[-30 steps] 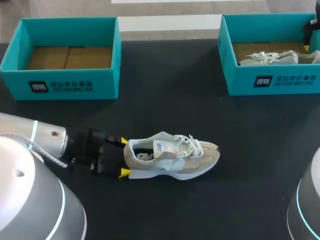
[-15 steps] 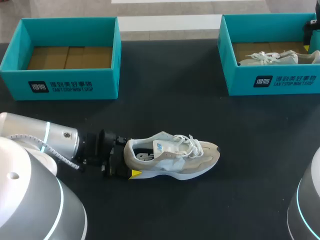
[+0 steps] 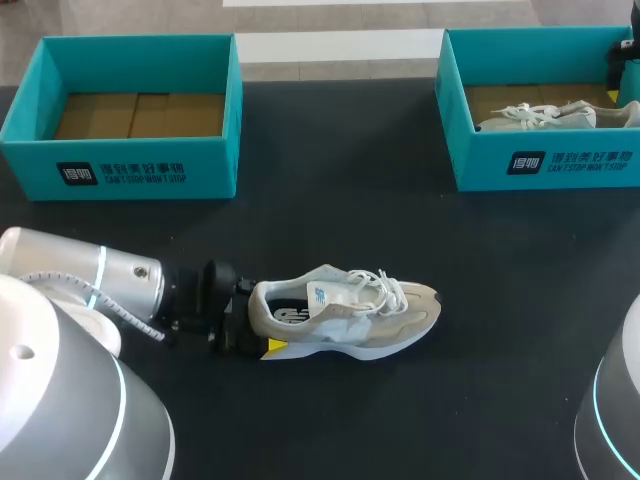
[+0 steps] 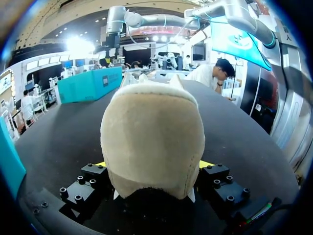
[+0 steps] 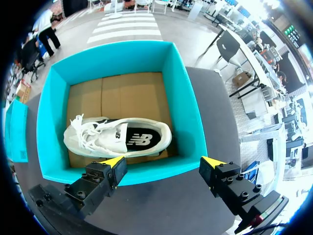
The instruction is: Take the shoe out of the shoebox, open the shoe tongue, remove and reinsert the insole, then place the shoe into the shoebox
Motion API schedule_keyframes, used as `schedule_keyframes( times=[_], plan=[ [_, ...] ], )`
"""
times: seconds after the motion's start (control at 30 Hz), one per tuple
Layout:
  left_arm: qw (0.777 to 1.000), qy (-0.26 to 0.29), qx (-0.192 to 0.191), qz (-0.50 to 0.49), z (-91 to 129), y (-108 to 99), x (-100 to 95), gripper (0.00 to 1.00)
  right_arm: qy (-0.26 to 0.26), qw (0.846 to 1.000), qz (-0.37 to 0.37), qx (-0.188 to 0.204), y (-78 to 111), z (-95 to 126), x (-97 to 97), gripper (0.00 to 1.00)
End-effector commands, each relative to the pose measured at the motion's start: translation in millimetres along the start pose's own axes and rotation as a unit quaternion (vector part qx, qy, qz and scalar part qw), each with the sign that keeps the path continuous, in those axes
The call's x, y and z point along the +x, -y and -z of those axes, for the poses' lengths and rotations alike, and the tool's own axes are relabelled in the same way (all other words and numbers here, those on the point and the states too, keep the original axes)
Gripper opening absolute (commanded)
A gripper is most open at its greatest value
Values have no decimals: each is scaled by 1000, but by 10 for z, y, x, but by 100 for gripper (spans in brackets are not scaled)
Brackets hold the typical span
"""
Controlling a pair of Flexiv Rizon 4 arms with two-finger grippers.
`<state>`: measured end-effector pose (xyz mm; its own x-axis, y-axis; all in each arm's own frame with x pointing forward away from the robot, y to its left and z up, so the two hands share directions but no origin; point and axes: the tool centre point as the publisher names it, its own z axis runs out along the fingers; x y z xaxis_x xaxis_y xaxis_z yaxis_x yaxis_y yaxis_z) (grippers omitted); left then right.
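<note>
Both fingers of the left gripper [image 4: 153,164] pinch the heel of the beige sneaker [image 3: 345,315], which sits sole-down on the black table [image 3: 330,220]. Farther back, the right gripper [image 5: 163,162] hangs spread wide over the teal shoebox [image 5: 183,107] with a white sneaker [image 5: 117,137] inside.

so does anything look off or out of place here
Nothing stands out. The beige sneaker stands upright on its sole on the table, its heel held between the fingers of the left gripper. The white sneaker lies inside the right shoebox, with the right gripper open over it.
</note>
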<state>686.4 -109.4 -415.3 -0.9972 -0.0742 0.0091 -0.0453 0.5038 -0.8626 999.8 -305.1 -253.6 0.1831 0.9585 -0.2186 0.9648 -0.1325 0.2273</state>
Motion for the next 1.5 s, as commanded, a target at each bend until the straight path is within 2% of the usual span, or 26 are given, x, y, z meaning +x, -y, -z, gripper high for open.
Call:
schedule_keyframes(
  times=[0.03, 0.67, 0.8, 0.9, 1.0, 1.37, 1.5],
  plan=[
    [1000, 0, -3, 0, -53, -18, 28, 0, 0, 1000, -1, -1, 3, 0, 4, 100],
    [1000, 0, -3, 0, -53, -18, 28, 0, 0, 1000, -1, -1, 3, 0, 4, 100],
    [1000, 0, -3, 0, -53, -18, 28, 0, -6, 1000, -17, 11, 312, 139, 192, 100],
    [1000, 0, -3, 0, -53, -18, 28, 0, 2, 1000, -18, 17, 601, 331, 416, 100],
    [1000, 0, -3, 0, -53, -18, 28, 0, 7, 999, -25, 25, 813, 506, 631, 100],
    [1000, 0, -3, 0, -53, -18, 28, 0, 0, 999, -45, 16, 1470, 1139, 1475, 100],
    [1000, 0, -3, 0, -53, -18, 28, 0, -21, 999, -41, 27, 1785, 1326, 1802, 100]
  ],
)
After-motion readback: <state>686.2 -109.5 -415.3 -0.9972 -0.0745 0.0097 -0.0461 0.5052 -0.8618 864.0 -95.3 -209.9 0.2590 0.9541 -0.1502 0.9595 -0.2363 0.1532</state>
